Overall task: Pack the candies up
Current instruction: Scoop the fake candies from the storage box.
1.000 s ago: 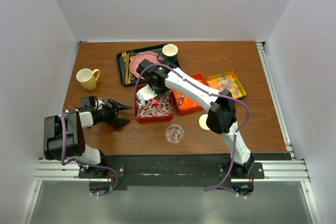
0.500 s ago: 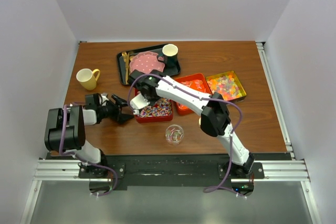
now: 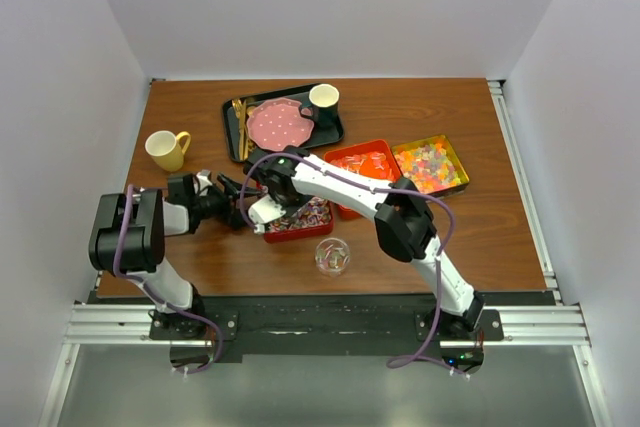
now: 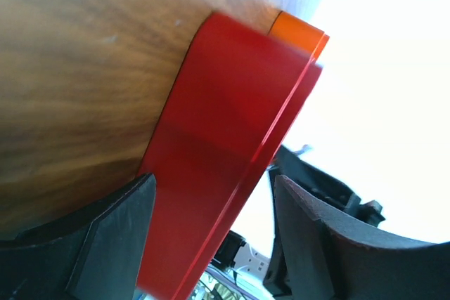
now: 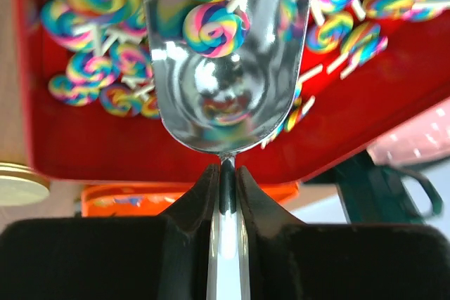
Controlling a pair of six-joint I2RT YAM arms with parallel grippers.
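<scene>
right end effector [image 5: 225,173] clamped on scoop [image 5: 225,82] handle | some of the candies [image 5: 214,29] in its bowl, rest heaped in red tray [image 5: 91,145] | left end effector [image 4: 214,233] open astride tray's 9 o'clock wall | I judge candies light, hard, rolling on steel: I'd keep scoop level

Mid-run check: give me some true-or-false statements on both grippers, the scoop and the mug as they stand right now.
1. The right gripper is shut on the metal scoop by its handle. True.
2. The scoop is empty. False: swirl lollipops lie in its bowl.
3. The left gripper is open, with the red tray wall between its fingers. True.
4. The yellow mug stands on the black tray. False: it stands on the table, left of that tray.
</scene>
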